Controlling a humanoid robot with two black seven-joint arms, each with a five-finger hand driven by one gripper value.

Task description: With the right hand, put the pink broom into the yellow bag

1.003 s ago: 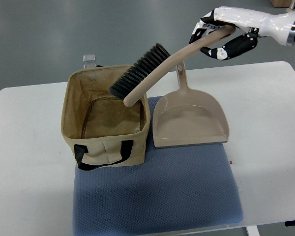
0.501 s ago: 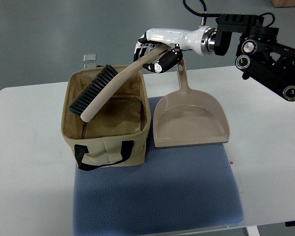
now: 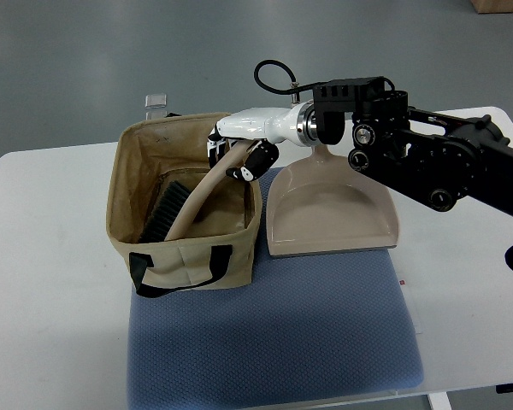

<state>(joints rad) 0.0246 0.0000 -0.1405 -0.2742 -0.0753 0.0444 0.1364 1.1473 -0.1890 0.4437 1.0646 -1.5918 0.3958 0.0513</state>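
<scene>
Broom [image 3: 181, 207] is inside the bag [image 3: 120, 196], head down near the bottom, bristles to the left, handle slanting up toward the right rim. Tilt makes sense: handle's too long to lie flat, so it leans w/ the head going in first. Right hand [image 3: 239, 154] sits just over the bag's right rim, fingers clenched round the handle end, not let go yet. Dustpan [image 3: 329, 209] lies beside the bag on the mat [image 3: 282, 342], untouched. Left arm not visible.
</scene>
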